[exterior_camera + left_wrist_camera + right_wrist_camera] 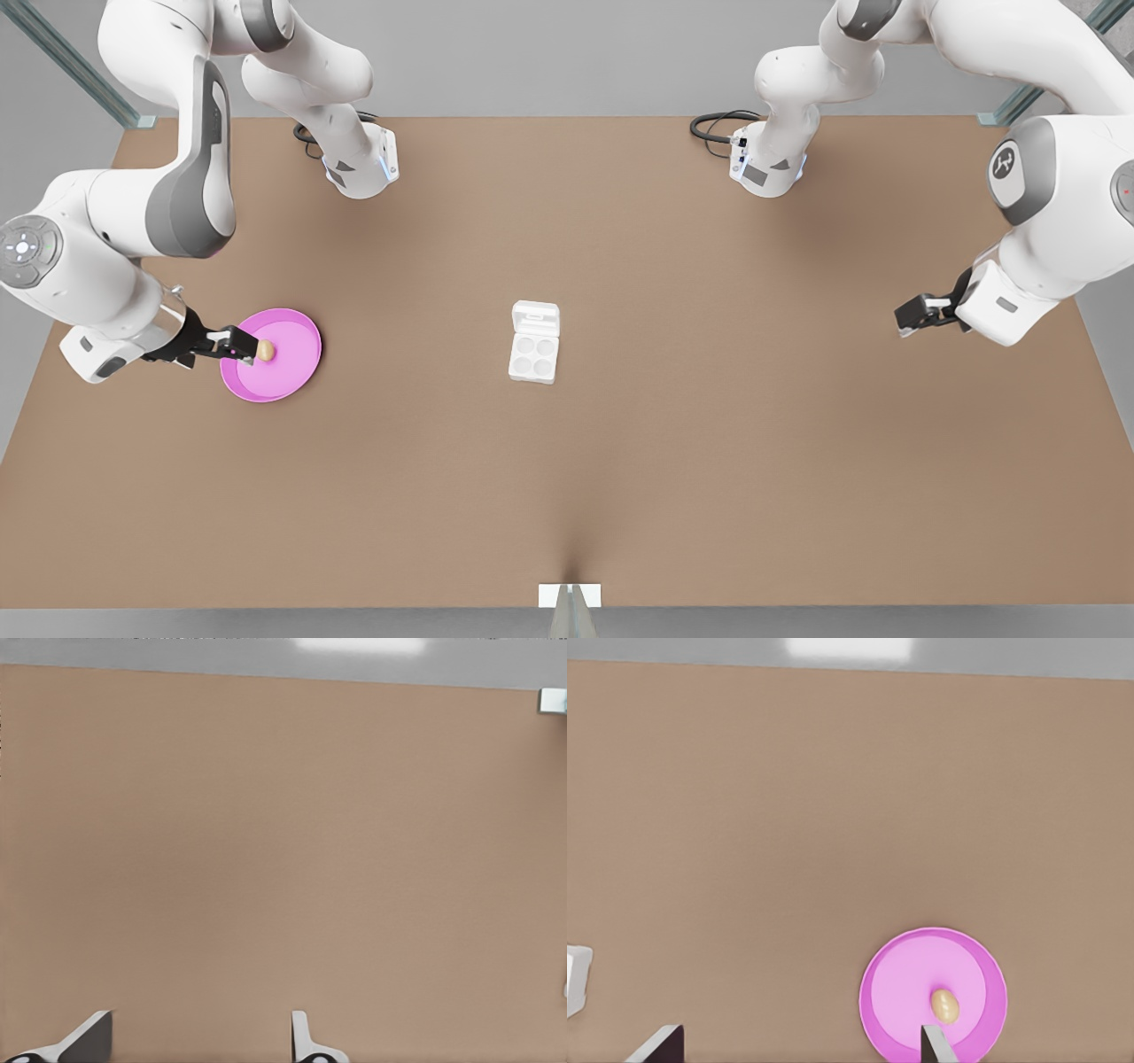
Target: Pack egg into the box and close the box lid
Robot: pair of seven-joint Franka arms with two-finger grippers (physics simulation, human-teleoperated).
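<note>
The tan egg (pixel 265 351) (pixel 944 1005) lies on the pink plate (pixel 288 372) (pixel 895 992) at the front view's left. My right gripper (pixel 241 346) (pixel 799 1050) hovers over the plate's near-arm side, open, its fingertips (pixel 935 1043) just short of the egg. The white box (pixel 534 354) sits at the table's middle with four empty wells; a corner of the box (pixel 574 979) appears in the right wrist view. The box lid (pixel 536 316) is swung open toward the back. My left gripper (pixel 912 316) (pixel 195 1045) waits open at the front view's right, over bare table.
Both arm bases (pixel 361 168) (pixel 769 168) with black cables stand along the back edge. A small white bracket (pixel 569 595) sits at the front edge's middle. Brown tabletop (pixel 709 425) stretches between plate, box and the left gripper.
</note>
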